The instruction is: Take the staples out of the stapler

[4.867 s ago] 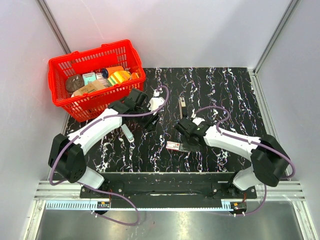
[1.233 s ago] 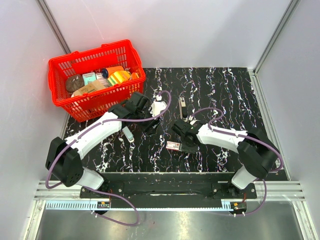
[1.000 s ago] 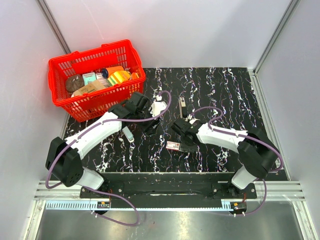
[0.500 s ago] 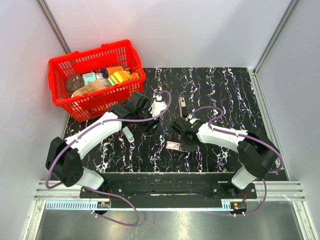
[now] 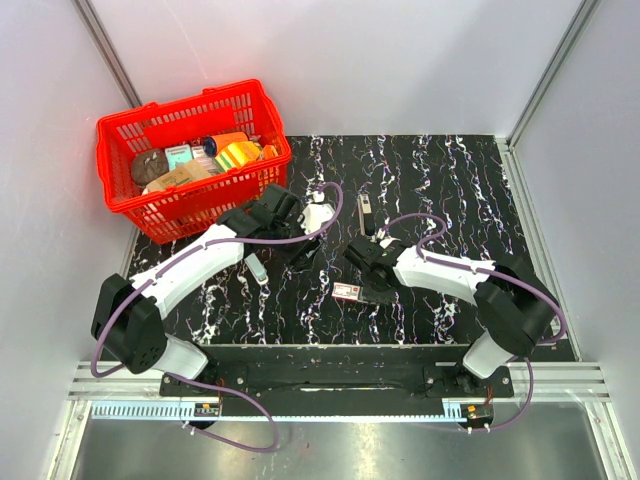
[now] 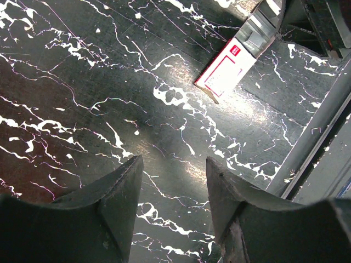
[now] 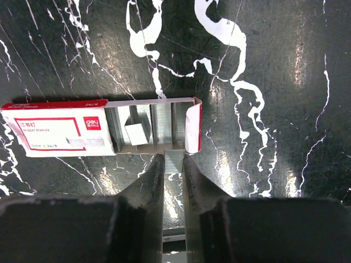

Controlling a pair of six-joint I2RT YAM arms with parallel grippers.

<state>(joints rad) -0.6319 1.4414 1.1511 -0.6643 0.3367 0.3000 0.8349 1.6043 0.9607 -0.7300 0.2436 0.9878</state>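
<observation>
Staples (image 7: 174,181) in right tool (image 7: 173,158), at box (image 7: 60,137) edge

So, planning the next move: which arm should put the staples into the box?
Right. The right pincer holds a staple strip at the open staple box; the left pincer is open, farther off.

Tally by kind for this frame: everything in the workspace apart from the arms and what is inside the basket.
Basket: 1
Staple box, open: 1
Stapler: 1
Staple strip, held: 1
Grey item, kind unclear: 1
Total: 5
</observation>
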